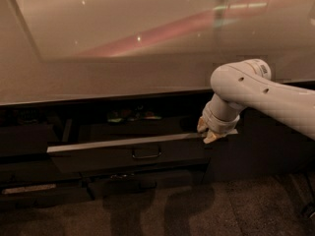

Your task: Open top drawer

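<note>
The top drawer point(98, 157) stands partway out, its handle point(146, 154) at the centre of the front. The gripper point(206, 132) sits at the right end of the front's top edge; how far it is open, if at all, cannot be told. The white arm point(266, 93) reaches in from the right, wrist bent down, under the desk point(123, 77) edge.

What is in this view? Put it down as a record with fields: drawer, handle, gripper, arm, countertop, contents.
top drawer: pulled partly out from under the countertop, interior showing
handle: small bar at the centre of the drawer front, nothing gripping it
gripper: at the right end of the drawer front's top edge, apparently touching it
arm: white, reaching in from the right
countertop: glossy, with light reflections
contents: a few small objects at the back, too dim to identify
</note>
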You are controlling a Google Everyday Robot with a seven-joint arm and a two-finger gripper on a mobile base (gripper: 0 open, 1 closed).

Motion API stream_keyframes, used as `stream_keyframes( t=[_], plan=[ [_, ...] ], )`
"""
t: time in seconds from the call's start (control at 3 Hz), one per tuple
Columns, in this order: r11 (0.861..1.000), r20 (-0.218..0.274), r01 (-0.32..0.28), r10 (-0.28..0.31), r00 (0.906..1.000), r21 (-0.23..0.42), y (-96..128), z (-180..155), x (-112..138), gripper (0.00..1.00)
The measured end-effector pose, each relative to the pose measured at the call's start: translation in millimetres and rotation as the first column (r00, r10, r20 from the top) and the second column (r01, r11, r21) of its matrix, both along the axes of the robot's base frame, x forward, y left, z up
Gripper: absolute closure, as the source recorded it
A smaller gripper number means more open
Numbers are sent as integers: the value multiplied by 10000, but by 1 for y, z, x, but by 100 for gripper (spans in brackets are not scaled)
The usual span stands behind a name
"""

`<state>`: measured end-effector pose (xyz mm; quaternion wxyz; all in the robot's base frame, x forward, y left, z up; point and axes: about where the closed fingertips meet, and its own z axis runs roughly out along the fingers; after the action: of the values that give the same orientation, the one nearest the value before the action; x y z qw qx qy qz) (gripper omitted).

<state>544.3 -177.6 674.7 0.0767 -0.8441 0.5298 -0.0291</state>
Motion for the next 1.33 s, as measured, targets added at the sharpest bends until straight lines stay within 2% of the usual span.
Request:
stream_keyframes(
  t=[1.33],
  plan=[
    [10000,-13,-70,70,10000,11,0,0,-9,100]
  ],
)
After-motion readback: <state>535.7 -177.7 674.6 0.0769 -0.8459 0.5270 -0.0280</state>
